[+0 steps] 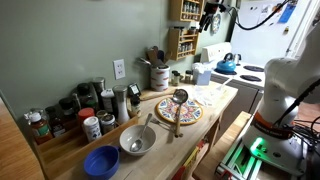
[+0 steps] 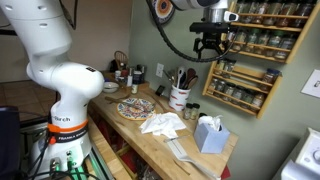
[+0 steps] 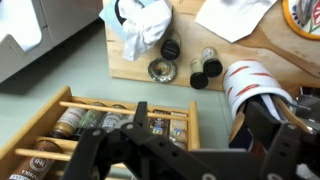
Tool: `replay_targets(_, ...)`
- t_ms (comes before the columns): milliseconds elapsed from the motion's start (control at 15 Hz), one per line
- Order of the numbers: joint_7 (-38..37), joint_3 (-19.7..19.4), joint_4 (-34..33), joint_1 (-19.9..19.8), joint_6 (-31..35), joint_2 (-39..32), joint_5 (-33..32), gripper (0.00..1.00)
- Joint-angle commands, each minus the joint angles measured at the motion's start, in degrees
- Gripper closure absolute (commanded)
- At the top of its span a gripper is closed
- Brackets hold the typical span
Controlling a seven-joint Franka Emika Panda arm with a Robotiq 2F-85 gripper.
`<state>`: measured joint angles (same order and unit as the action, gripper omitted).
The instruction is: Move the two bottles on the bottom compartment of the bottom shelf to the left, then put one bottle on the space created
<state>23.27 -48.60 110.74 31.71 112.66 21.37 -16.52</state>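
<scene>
The pincer [image 2: 210, 44] hangs in the air close to the green wall. Its two jaws are spread wide apart and there is nothing between them. It touches nothing.

Just to its right is a long shelf [image 2: 262, 30] full of dark-lidded jars. Lower down and to the right is the bottom shelf [image 2: 245, 85], a small brown wooden rack on the wall. The bottom compartment [image 2: 238, 98] is its lowest row. Small bottles [image 3: 75, 122] stand packed side by side in the rack, and the wrist view looks down on them. They are too small to count.

Under the rack is the wooden counter [image 2: 135, 125]. A striped cup [image 2: 180, 98] of tools stands far back by the wall. A blue box [image 2: 208, 135] and a white cloth [image 2: 163, 123] are nearer.
</scene>
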Motion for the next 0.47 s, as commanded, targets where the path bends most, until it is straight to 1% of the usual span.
replay_targets(0,0.8,14.7,3.1,-15.5,-6.4,1.8,1.6,0.00)
replay_targets(67,3.1,14.8,0.8,-17.2,-3.0,-2.6,4.7,0.00)
replay_targets(133,3.3,17.8,0.9,-20.2,-3.6,-2.3,5.4,0.00)
replay_targets(200,3.6,19.4,0.9,-22.1,-3.6,-2.4,6.1,0.00)
replay_targets(267,3.9,20.1,0.8,-23.0,-3.4,-2.8,6.4,0.00)
replay_targets(400,4.1,20.3,0.8,-23.6,-3.3,-3.7,6.5,0.00)
